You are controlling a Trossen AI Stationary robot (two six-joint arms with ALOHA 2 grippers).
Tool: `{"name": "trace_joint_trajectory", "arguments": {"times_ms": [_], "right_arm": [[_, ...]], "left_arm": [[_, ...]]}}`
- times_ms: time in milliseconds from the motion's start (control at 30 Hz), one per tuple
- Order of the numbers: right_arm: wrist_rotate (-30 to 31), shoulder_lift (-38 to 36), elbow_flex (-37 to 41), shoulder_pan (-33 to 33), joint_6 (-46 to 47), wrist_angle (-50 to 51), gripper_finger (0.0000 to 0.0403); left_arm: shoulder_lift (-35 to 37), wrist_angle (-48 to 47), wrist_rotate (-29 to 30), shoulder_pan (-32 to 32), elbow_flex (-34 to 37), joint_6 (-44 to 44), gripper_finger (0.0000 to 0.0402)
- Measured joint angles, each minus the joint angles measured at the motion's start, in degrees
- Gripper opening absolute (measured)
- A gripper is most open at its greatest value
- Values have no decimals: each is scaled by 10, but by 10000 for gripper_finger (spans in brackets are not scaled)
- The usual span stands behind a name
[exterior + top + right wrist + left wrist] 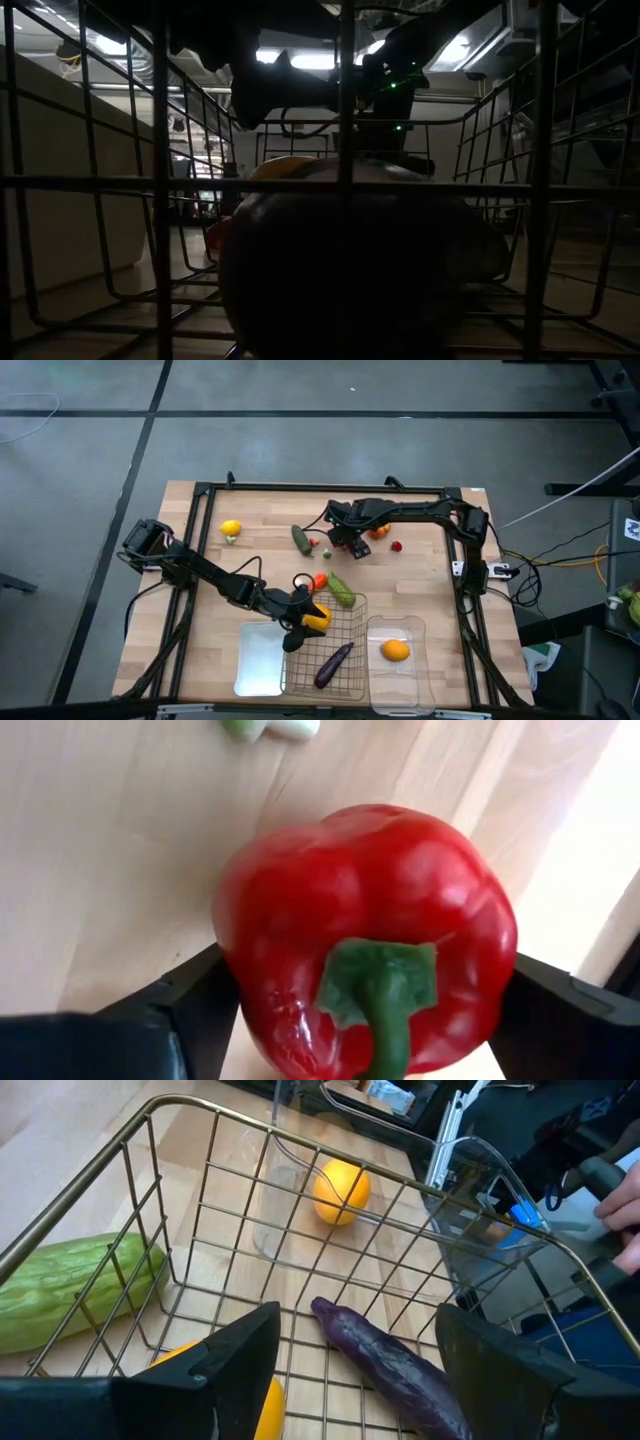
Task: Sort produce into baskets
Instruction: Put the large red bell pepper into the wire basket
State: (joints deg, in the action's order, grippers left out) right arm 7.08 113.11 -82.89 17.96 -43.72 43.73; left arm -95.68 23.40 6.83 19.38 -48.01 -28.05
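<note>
The wooden table (260, 575) carries three containers in a row along its near edge: a flat white tray (258, 660), a wire basket (325, 655) beside it, and a clear bin (402, 660) on the basket's other side.

The left gripper (305, 622) hangs over the basket's far corner on the tray side. Its fingers (235, 1355) stand apart with a yellow pepper (316, 618) below them, seen in the wrist view low by one finger. Ahead of this gripper a purple eggplant (385, 1360) lies on the basket floor. Beyond the mesh an orange (340, 1190) sits in the clear bin. Just outside the basket wall, close beside the gripper, lies a light green cucumber (75, 1290).

The right gripper (352, 543) is out over the far middle of the table. Its fingers (190, 995) sit either side of a red pepper (365, 930) that fills the gap between them, stem towards the wrist; a firm grip cannot be confirmed.

Near this gripper on the bare wood are a dark green cucumber (301, 539), a small red ball (396, 545) and an orange piece (381, 531). Well away to its side, near the table's far left corner, lies a lemon (231, 528).
</note>
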Motion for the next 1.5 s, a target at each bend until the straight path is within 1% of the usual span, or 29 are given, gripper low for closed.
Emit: {"name": "trace_joint_trajectory", "arguments": {"times_ms": [100,233,433,633,700,833,1067,1233,1367,1500], "right_arm": [[10,-6,-7,0,4,29,332],[14,-12,-42,0,20,66,326],[13,-17,-122,-11,39,136,329],[8,-31,-201,-50,66,197,328],[8,-39,-220,-69,69,218,328],[8,-54,-247,-112,106,253,327],[8,-79,-252,-199,186,287,331],[8,-80,-252,-263,232,282,332],[1,-81,-252,-309,273,277,332],[-3,-81,-252,-347,313,259,332]], "left_arm": [[0,0,0,0,0,-1,263],[0,6,0,0,0,-1,263],[1,19,0,0,0,-1,263],[2,25,0,-1,0,15,263],[10,23,0,-2,0,17,263],[31,7,0,-3,-1,35,263],[69,-21,-1,-3,0,49,263],[92,-51,-2,-2,0,66,263],[111,-85,-3,-2,0,60,263],[119,-97,-3,-2,0,57,263]]}}
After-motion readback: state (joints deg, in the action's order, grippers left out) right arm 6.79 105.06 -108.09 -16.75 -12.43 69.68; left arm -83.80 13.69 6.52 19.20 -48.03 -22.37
